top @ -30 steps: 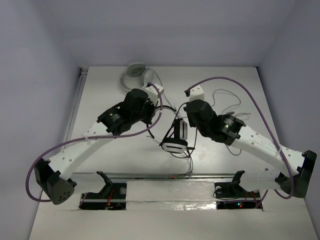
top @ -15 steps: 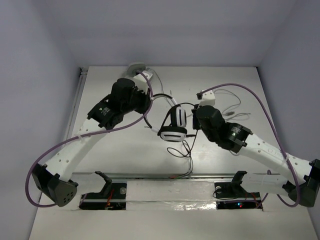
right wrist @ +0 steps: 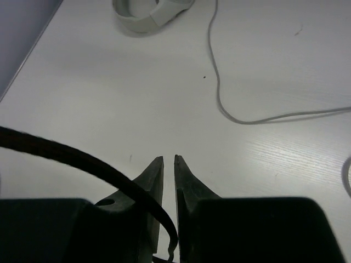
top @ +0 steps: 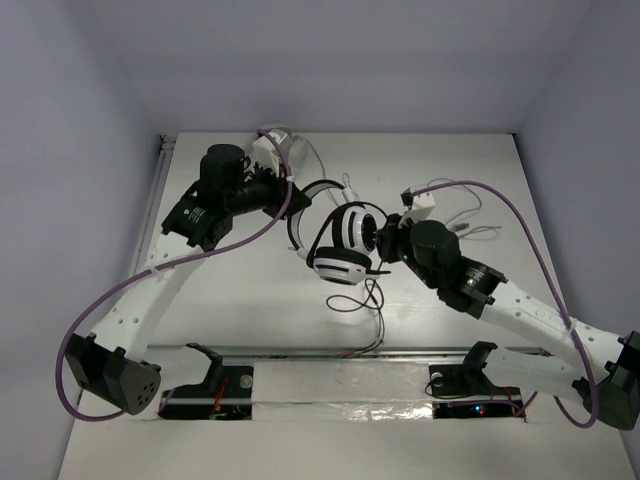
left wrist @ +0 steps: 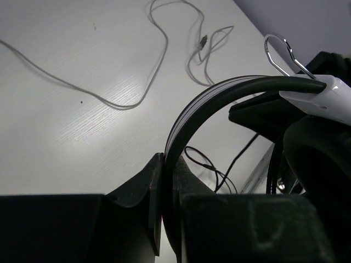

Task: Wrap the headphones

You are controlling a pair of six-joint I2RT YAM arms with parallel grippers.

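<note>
The headphones (top: 345, 240), with white earcups and a black headband (top: 322, 188), hang lifted above the table's middle. My left gripper (top: 296, 203) is shut on the headband; in the left wrist view the band (left wrist: 219, 90) rises out of the closed gripper (left wrist: 167, 159) and arcs right to a white earcup arm (left wrist: 329, 101). My right gripper (top: 385, 245) sits just right of the earcups. In the right wrist view it (right wrist: 169, 159) is almost closed, and the thin black cable (right wrist: 98, 161) crosses the left finger and goes in between the fingers low down. The cable loops (top: 360, 295) below the earcups.
A pale grey-white headset (top: 272, 140) lies at the back, partly behind the left arm, and it also shows in the right wrist view (right wrist: 148, 11). Its light grey cable (top: 462, 215) trails across the back right of the table (top: 230, 300). A metal rail (top: 340, 352) runs along the near edge.
My left gripper has moved back and up with the headband. The headphones have risen and turned. My right gripper has stayed close to the earcups.
</note>
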